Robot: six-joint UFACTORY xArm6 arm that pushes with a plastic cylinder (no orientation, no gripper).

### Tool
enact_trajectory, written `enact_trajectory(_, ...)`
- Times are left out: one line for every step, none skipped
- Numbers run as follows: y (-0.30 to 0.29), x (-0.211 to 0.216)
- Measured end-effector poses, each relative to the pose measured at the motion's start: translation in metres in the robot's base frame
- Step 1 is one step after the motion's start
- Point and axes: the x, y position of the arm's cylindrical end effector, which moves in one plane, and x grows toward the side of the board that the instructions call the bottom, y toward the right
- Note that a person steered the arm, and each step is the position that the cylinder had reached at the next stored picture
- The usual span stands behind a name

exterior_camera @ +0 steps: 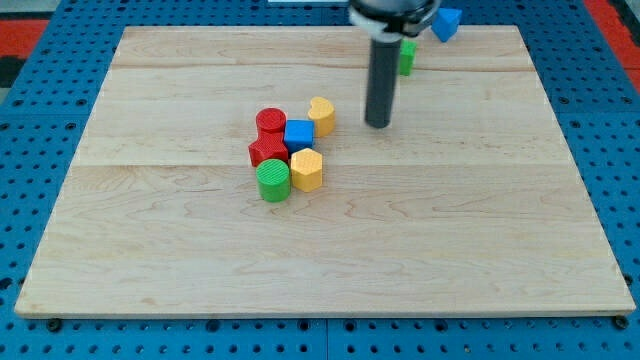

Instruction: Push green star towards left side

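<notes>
Where the wooden board lies over the blue pegboard, the far left of it carries only bare planks, and the first blocks come a little left of the middle. There a tight cluster of six sits with neighbours touching. At its left edge is a red block whose shape I cannot make out for certain, and just above it, toward the view's top, a red cylinder. Below both, at the cluster's bottom, stands a green cylinder. Next to the right comes a blue cube, wedged between the red pieces and the yellow ones. Under the cube, beside the green cylinder, is a yellow hexagon. At the cluster's upper right is a yellow heart.

Further right, clear of the cluster, my tip rests on the board, near the yellow heart but apart from it. The rod has no hand to open or close; it holds nothing and touches no block.

Behind the rod, near the view's top, a sliver of the green star shows just right of the shaft, mostly hidden, so its shape is hard to confirm. It lies well above my tip, toward the board's top edge. Right of it, at that top edge, sits a blue block, shape unclear.
</notes>
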Motion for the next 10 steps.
enact_trajectory(-0.043,-0.005)
enact_trajectory(-0.085,-0.003)
enact_trajectory(-0.084,0.0)
enact_trajectory(-0.079,0.002)
enact_trajectory(-0.048,-0.007)
enact_trajectory(0.071,0.013)
enact_trajectory(0.134,-0.042)
enact_trajectory(0.135,-0.099)
enact_trajectory(0.108,-0.109)
enact_trajectory(0.038,-0.112)
